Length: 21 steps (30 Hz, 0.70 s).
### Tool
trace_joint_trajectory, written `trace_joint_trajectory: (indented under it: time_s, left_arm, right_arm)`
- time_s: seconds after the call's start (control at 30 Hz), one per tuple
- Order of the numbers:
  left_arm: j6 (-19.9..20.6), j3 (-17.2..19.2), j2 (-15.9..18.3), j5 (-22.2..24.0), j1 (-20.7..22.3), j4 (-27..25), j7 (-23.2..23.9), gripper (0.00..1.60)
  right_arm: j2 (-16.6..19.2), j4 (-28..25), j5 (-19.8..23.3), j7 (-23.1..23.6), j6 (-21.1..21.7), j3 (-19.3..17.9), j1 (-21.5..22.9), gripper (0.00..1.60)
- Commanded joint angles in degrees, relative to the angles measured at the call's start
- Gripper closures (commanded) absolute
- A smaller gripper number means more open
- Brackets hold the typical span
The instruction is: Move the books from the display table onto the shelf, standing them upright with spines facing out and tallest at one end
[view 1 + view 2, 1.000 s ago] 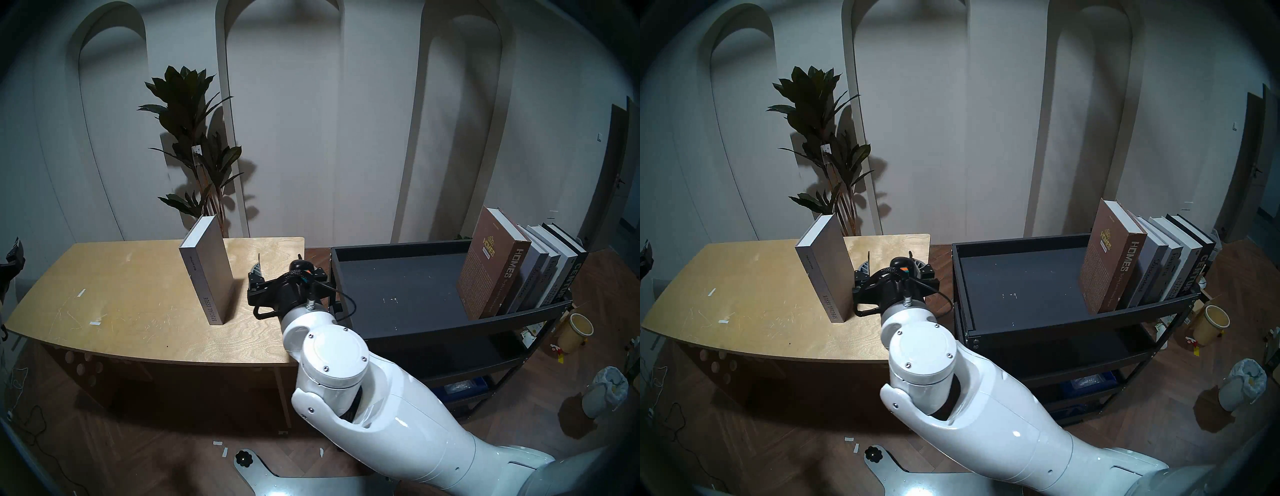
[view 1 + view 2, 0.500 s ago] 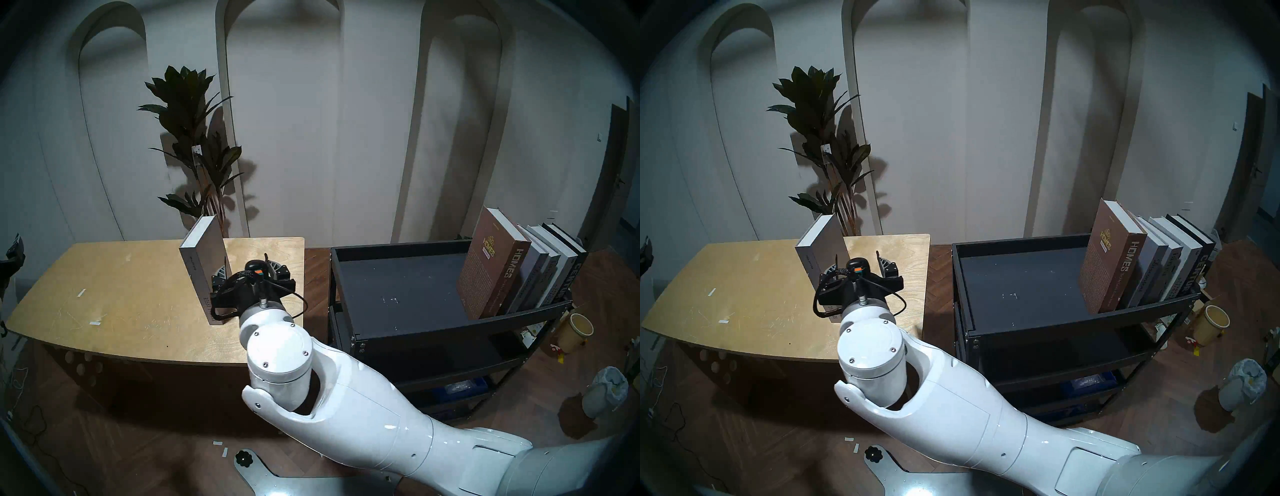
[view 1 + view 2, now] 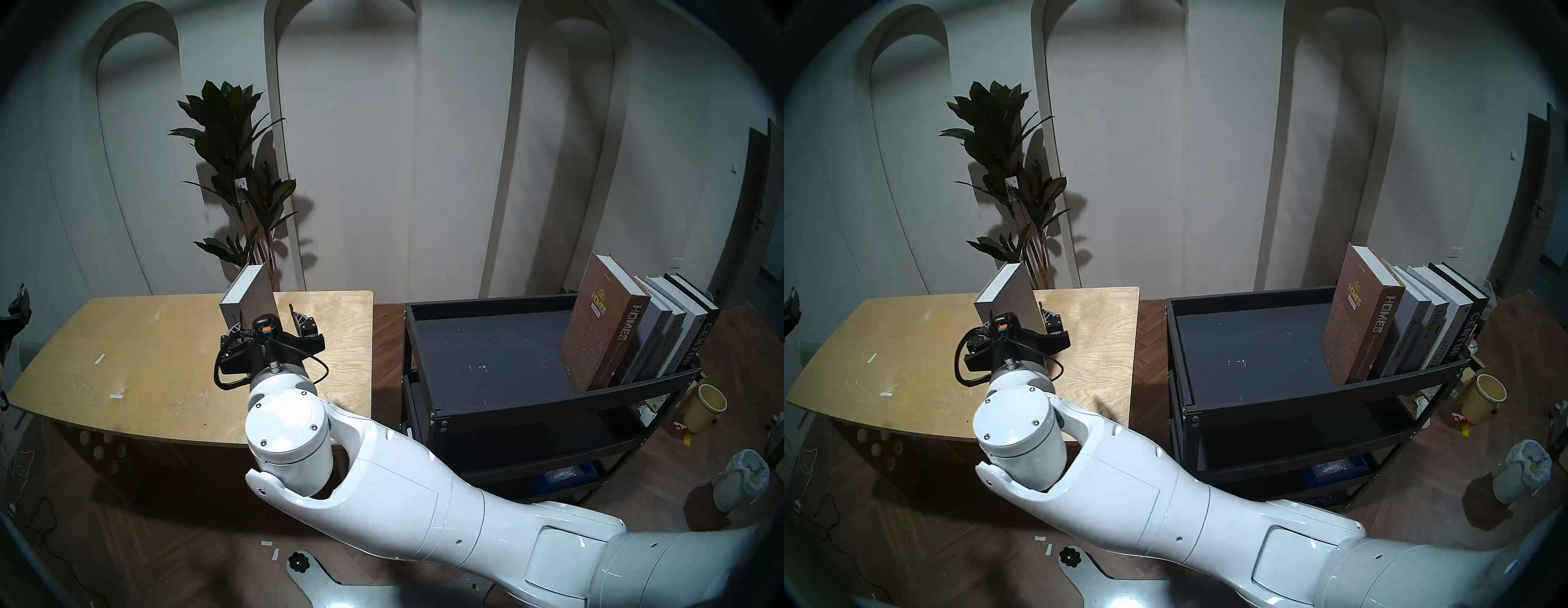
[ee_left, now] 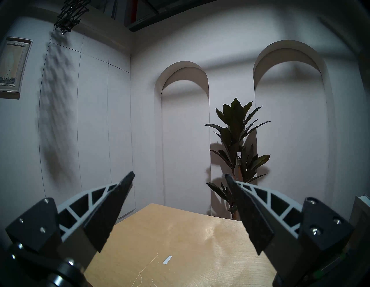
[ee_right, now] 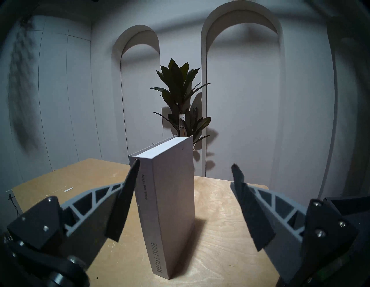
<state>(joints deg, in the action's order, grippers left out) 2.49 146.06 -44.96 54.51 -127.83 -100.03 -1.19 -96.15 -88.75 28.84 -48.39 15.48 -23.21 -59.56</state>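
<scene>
A grey book [image 3: 248, 288] with "SPECIAL ISSUE" on its spine stands upright on the plywood display table [image 3: 127, 361]. My right gripper [image 3: 266, 318] is open in front of that spine. In the right wrist view the book [image 5: 170, 200] stands between the fingers of the gripper [image 5: 185, 163], close to the left-hand one. Several books lean to the right at the right end of the black shelf [image 3: 488, 407], from brown "HOMES" [image 3: 602, 322] to black "CENTURY" [image 3: 700, 344]. My left gripper [image 4: 179, 174] hangs open and empty over the table's left end.
A tall potted plant [image 3: 237, 170] stands behind the table. A narrow strip of floor separates table and shelf. A yellow bucket [image 3: 706, 405] and a lined white bin [image 3: 740, 479] stand on the floor to the right of the shelf.
My right arm has swung left from the table's right edge beside the shelf to the book, so its open fingers now flank the spine. The book and left gripper have not moved.
</scene>
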Motion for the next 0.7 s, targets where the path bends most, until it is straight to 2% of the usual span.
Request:
trace_joint_trajectory:
  time_s: [0.0, 0.1, 0.2, 0.27, 0.3, 0.67]
  left_arm:
    - [-0.4, 1.0, 1.0, 0.1, 0.7, 0.1, 0.3, 0.0]
    - [-0.4, 1.0, 1.1, 0.0, 0.9, 0.3, 0.6, 0.0]
    - [-0.4, 1.0, 1.2, 0.0, 1.1, 0.5, 1.0, 0.0]
    - [-0.4, 1.0, 1.2, 0.0, 1.2, 0.5, 1.1, 0.0]
    - [-0.4, 1.0, 1.3, -0.1, 1.3, 0.6, 1.2, 0.0]
    - [-0.4, 1.1, 1.5, -0.2, 1.8, 1.3, 2.2, 0.0]
  right_arm:
    - [-6.5, 3.5, 0.2, -1.9, -2.3, 0.8, 4.2, 0.0]
    - [-7.4, 5.6, 0.4, -2.9, -3.5, 1.6, 4.9, 0.0]
    - [-9.9, 9.2, 0.9, -4.5, -4.9, 2.3, 6.6, 0.0]
    - [-9.9, 9.7, 1.1, -5.0, -5.4, 2.6, 6.8, 0.0]
    - [-11.1, 11.3, 1.4, -5.7, -6.0, 3.0, 7.6, 0.0]
    - [-15.3, 18.3, 4.4, -10.4, -11.3, 5.1, 11.0, 0.0]
